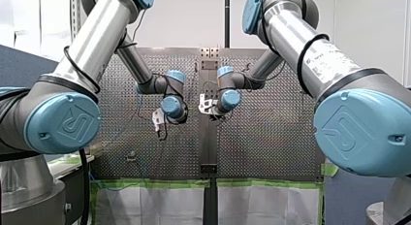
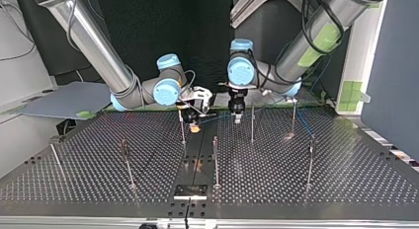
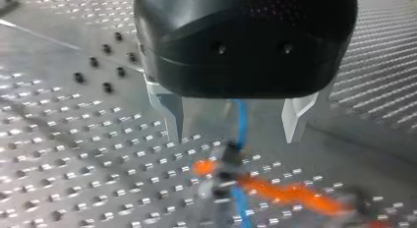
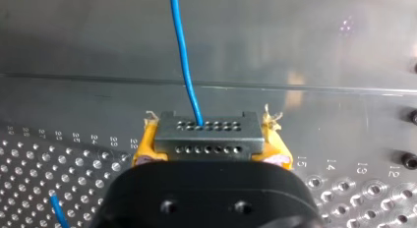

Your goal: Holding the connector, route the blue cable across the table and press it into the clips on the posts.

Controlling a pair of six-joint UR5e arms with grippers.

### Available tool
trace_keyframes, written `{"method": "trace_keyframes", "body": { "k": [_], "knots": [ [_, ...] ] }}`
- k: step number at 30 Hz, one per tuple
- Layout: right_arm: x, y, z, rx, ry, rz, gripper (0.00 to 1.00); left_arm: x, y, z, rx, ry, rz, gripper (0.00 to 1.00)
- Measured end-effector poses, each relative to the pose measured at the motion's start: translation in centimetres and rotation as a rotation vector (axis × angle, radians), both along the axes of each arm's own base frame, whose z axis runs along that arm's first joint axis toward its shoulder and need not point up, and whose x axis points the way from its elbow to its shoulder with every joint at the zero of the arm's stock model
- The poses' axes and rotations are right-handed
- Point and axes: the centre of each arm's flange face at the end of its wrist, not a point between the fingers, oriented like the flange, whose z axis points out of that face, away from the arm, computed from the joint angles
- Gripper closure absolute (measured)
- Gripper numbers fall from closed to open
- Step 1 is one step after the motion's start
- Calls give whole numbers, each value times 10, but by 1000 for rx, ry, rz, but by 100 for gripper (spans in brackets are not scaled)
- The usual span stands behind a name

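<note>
— While my right gripper point(image 4: 209, 139) stands low over the table, what does it hold?

— It is clamped on the grey connector point(image 4: 206, 137). The yellow pads point(image 4: 144, 145) press it from both sides, and the blue cable point(image 4: 184, 56) goes out of one hole in its upper row, away over the smooth metal.

— And my left gripper point(image 3: 233, 135)?

— Its metal fingers point(image 3: 169, 115) are apart and nothing is gripped. The blue cable passes down between them without touching either one (below it the picture is only an orange blur, I cannot tell more).

— Where are the two in the top view?

— They are near each other at the far middle of the perforated table point(image 2: 296, 179), my right gripper at the left of the two. A short piece of cable runs between them. Whether it sits in a clip, I cannot tell.

— Please describe the surface.

— It is a dark metal plate full of small holes, with a smooth strip point(image 2: 195, 160) along its middle. Thin upright posts point(image 2: 216, 160) stand on it, well apart, and some carry a small dark clip near the top.

— And the room?

— Green tape point(image 1: 155, 184) lines one table edge in the front view. Behind the arms there is a white wall point(image 1: 368, 26); in the top view a black backdrop point(image 2: 197, 36) and a blue-grey panel point(image 2: 395, 66).
</note>
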Motion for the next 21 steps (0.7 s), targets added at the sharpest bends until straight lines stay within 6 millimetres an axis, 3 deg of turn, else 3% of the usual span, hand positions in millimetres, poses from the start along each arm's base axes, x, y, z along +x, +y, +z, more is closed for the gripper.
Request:
{"method": "trace_keyframes", "body": {
  "k": [8,21],
  "knots": [
    [0,-1,0,-1,-2,-1,100,13,-2,11,-41,-45,10,0],
    [0,-1,0,2,-8,-3,100,26,-7,-23,-37,1,30,0]
  ]
}}
